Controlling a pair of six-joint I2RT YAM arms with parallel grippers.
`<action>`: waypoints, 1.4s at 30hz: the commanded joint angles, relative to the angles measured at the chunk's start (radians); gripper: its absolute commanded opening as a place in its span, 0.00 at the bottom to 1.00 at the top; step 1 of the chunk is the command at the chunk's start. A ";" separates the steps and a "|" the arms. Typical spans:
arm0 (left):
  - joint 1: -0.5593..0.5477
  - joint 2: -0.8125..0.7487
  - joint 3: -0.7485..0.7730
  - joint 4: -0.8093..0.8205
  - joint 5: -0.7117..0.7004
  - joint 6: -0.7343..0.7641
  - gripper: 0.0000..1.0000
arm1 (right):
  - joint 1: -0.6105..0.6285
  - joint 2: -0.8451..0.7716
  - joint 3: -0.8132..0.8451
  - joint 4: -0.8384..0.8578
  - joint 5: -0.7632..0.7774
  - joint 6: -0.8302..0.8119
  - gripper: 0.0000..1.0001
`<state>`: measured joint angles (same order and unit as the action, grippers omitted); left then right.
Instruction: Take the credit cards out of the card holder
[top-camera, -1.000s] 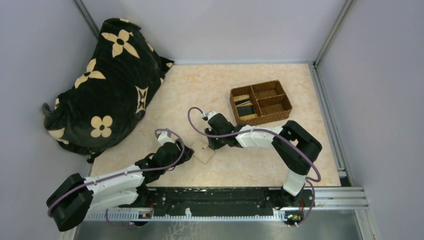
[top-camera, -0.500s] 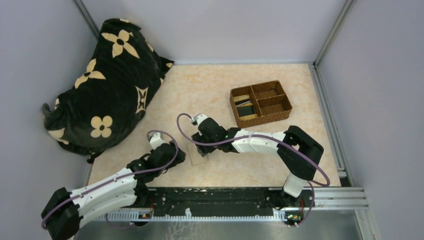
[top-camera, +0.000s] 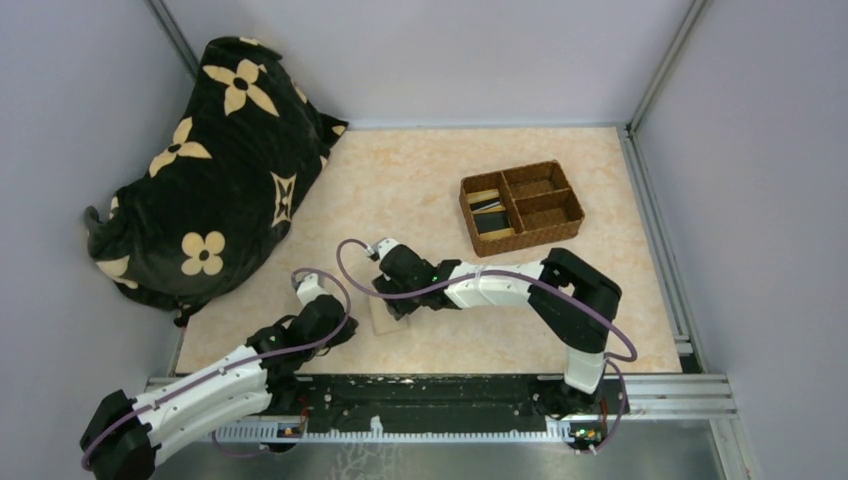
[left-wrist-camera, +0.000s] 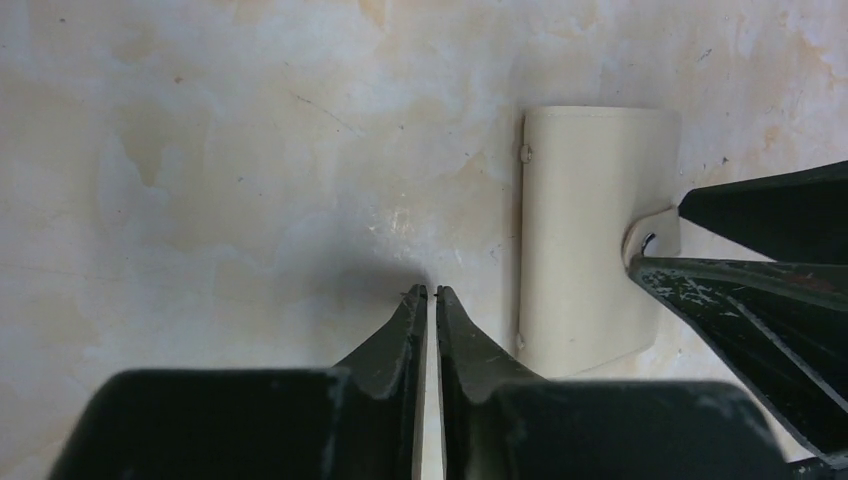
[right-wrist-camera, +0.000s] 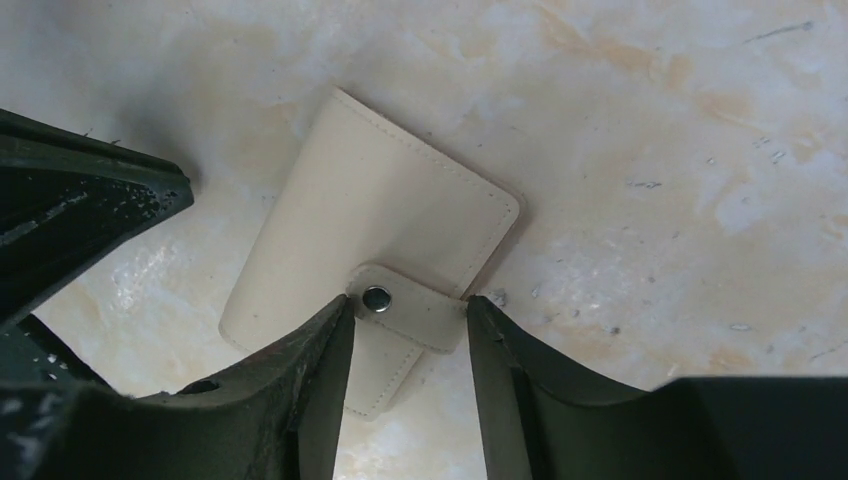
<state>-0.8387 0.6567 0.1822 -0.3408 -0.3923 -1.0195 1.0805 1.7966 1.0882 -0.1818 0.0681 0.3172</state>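
Right gripper (right-wrist-camera: 408, 303) parted astride snap tab (right-wrist-camera: 428, 322); closed, empty left gripper (left-wrist-camera: 431, 293) leaves card holder (right-wrist-camera: 385, 215) unpinned, so it may slide.

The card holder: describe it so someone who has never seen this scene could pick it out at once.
On the peach marbled table, look toward the near edge, between the black flowered bundle and the brown woven tray. The card holder lies there closed: small, flat, plain cream, with a metal snap on its tab.
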 joint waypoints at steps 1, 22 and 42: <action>0.003 -0.004 -0.006 -0.007 0.018 0.001 0.16 | 0.018 0.015 0.039 0.005 0.039 0.031 0.35; 0.004 0.011 0.127 0.095 0.152 0.077 0.18 | -0.012 -0.045 0.033 -0.024 0.101 0.057 0.00; 0.013 0.266 -0.005 0.473 0.233 0.227 0.00 | -0.030 -0.082 0.033 -0.036 0.086 0.014 0.00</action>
<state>-0.8352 0.8360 0.1707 0.0475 -0.1158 -0.8238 1.0554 1.7786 1.0950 -0.2325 0.1558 0.3511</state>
